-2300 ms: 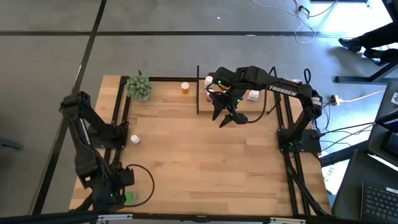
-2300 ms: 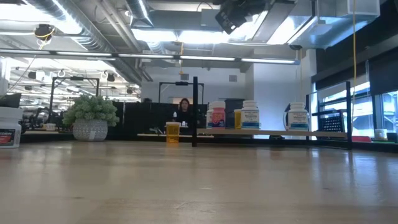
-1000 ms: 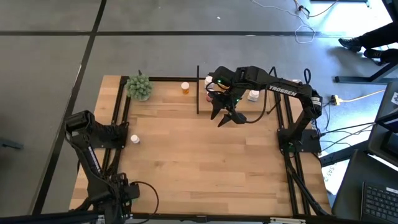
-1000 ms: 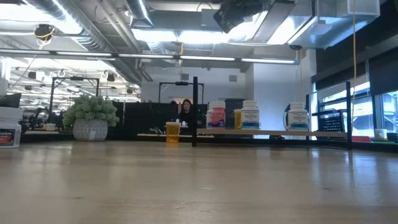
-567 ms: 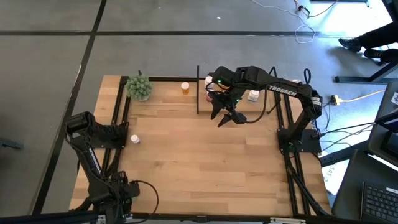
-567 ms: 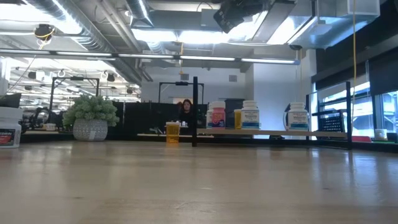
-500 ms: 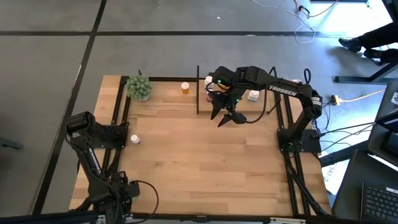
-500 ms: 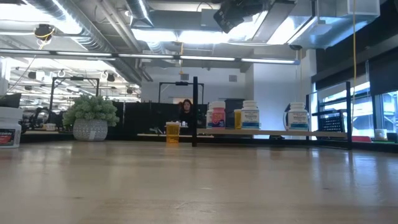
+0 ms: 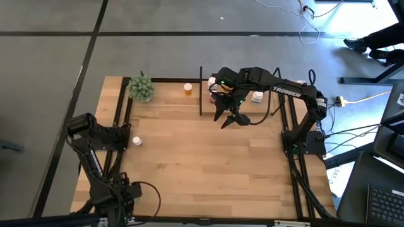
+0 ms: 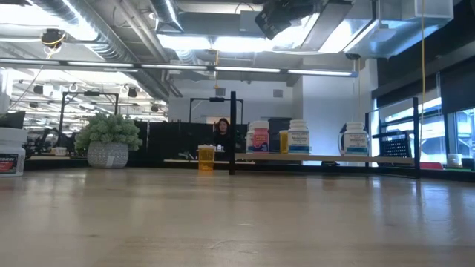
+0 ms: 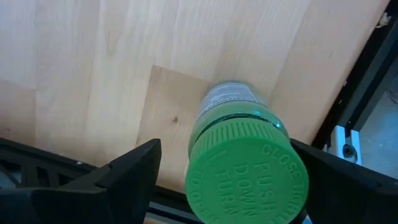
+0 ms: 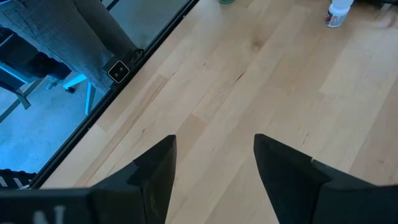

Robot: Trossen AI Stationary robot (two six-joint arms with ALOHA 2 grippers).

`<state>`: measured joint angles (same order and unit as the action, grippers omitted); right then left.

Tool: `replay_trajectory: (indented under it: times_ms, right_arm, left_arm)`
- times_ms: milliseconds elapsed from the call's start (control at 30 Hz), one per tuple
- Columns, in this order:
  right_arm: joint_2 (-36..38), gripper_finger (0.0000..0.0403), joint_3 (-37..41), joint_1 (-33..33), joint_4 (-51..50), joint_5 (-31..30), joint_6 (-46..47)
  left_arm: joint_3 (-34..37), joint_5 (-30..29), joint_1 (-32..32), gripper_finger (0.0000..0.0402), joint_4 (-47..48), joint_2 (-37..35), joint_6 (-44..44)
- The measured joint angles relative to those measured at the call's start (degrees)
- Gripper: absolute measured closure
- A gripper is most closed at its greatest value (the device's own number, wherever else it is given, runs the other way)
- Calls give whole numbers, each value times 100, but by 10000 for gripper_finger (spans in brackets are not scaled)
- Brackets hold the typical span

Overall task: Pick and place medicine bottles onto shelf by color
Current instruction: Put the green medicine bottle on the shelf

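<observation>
Wooden surface (image 9: 202, 164) mostly bare. Left gripper (image 11: 217, 186) at near-left corner, fingers spread round green bottle (image 11: 239, 155) (contact unclear). Right gripper (image 9: 228, 118) hovers open-fingered, empty, before shelf (image 9: 246, 113) at far-right corner.

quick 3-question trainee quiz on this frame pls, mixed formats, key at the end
1. True or false: the left end effector has a green-capped bottle between its open fingers.
2. Multiple choice: the right end effector is (A) gripping an orange bottle, (B) open and empty above the table, (C) resting on the shelf.
3. Fill in: the lone orange bottle stands between the green plant and a black ____.

Key:
1. True
2. B
3. post
</observation>
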<state>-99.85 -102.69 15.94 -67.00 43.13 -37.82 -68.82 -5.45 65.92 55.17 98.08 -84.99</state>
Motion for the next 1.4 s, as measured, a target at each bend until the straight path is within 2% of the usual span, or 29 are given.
replay_trajectory:
  times_ms: [133,600,1200,1400]
  right_arm:
    - [0,185,0,-1,1,0,0]
    - [0,185,0,0,2,0,0]
    - [0,185,0,0,2,-2,0]
    - [0,185,-2,0,2,-2,0]
  left_arm:
    - [0,-3,-70,88,1,0,0]
    - [0,-168,-96,185,-38,-15,0]
    - [-90,66,-691,189,-26,-227,-182]
    - [-308,66,-1055,189,424,-422,-164]
